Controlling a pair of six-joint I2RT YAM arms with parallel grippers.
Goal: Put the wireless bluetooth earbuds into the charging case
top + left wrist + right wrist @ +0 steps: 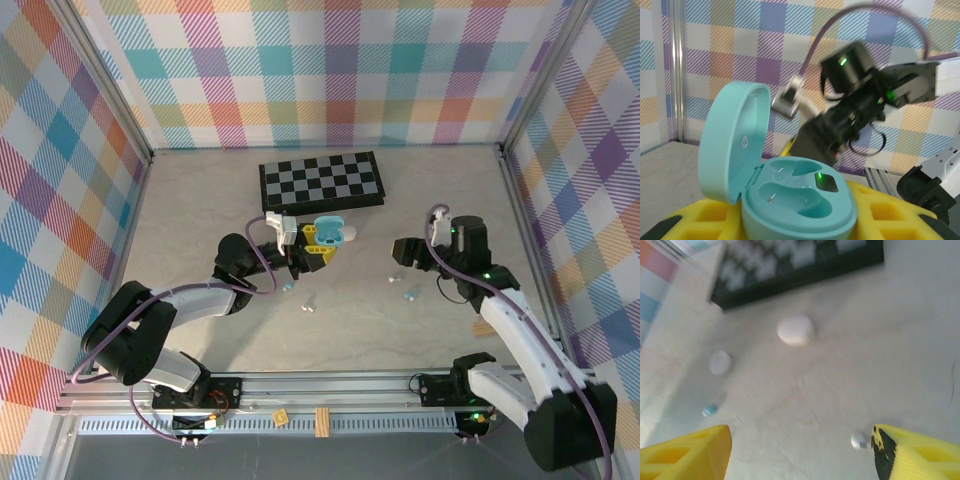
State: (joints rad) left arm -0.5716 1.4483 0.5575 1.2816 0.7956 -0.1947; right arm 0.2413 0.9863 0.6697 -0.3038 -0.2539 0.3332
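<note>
Left fingers [316,250] are clamping the charging case [800,200]. Its lid is standing open and both sockets are sitting empty, so nothing's inserted yet. Right fingers [399,252] are gaping wide and carrying nothing. One white earbud [858,440] is lying on the surface [200,220] just beside the right-hand finger. The other earbuds [308,308] are lying scattered between the arms, all left to pick and seat. Checkerboard [322,180] is sitting behind the case, not blocking anything.

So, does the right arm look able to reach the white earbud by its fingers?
Probably yes. The right fingers are open above the bare table, and the white earbud lies just beside one of them, with nothing covering it.
</note>
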